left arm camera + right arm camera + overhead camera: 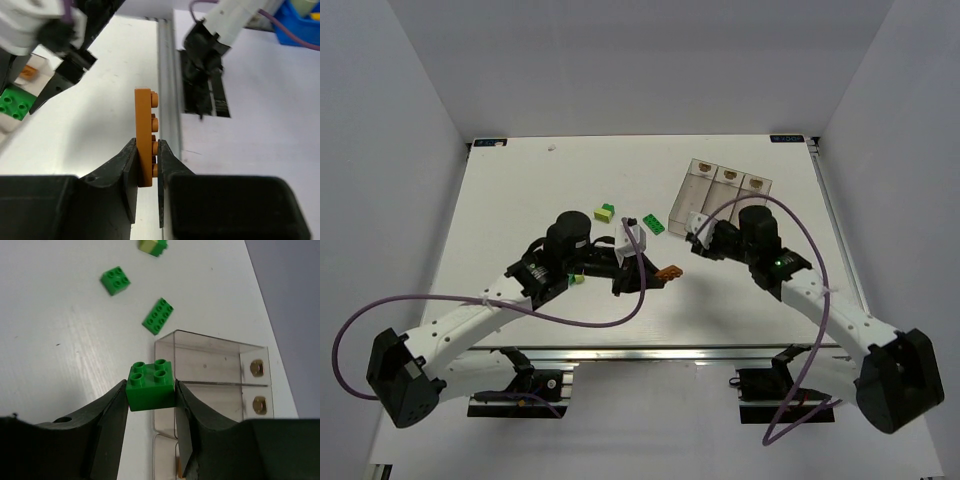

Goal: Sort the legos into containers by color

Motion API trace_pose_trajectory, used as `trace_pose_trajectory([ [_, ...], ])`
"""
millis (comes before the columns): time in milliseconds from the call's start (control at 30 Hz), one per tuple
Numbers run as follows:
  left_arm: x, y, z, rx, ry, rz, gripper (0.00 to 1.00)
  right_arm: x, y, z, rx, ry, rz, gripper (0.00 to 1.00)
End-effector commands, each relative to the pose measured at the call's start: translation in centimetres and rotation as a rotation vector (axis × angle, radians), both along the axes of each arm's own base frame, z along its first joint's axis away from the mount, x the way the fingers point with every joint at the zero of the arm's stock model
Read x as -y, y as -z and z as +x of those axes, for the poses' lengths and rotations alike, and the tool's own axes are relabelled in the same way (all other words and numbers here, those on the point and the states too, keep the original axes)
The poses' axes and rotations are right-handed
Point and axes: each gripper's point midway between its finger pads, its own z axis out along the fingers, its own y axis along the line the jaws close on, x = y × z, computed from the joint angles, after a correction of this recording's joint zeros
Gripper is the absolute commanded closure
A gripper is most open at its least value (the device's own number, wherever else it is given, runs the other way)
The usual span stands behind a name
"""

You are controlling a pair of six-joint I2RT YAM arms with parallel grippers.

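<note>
Near the middle of the white surface (pixel 520 190), my left jaws are clamped together on a thin orange studded plastic plate (pixel 146 131). I grip it by its lower end, and it stands on edge with its studs facing right in the left wrist view. Further right, my right jaws are clamped on a bright green four-stud plastic brick (pixel 150 380), studs uppermost. I hold it at the near left corner of the row of three clear plastic rectangular containers (pixel 212 365); whether it touches their wall I cannot tell. Small tan marks (pixel 728 174) show at the containers' far end. Loose on the surface lie a second green four-stud brick (pixel 115 280), a longer green brick (pixel 158 316) near the containers, and a yellow-green brick (pixel 153 245) beyond both
</note>
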Motion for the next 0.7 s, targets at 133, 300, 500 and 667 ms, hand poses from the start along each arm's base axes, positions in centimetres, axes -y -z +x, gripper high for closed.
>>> trace_pose_trajectory([
  [133,-1.5,-2.4,3.6,0.123,-0.243,-0.057,0.98,1.3,-4.5,8.7,-0.012,0.331,0.097,0.81],
  [300,-2.0,-2.8,4.1,0.152,-0.285,-0.06,0.98,2.7,-2.4,13.4,-0.092,0.483,0.076,0.78],
  [500,-2.1,-2.3,4.4,0.156,-0.299,-0.039,0.98,5.3,0.6,16.6,-0.194,0.579,0.059,0.72],
  [667,-2.1,-2.2,4.6,0.152,-0.305,-0.035,0.98,5.4,2.2,16.5,-0.245,0.565,0.057,0.63],
])
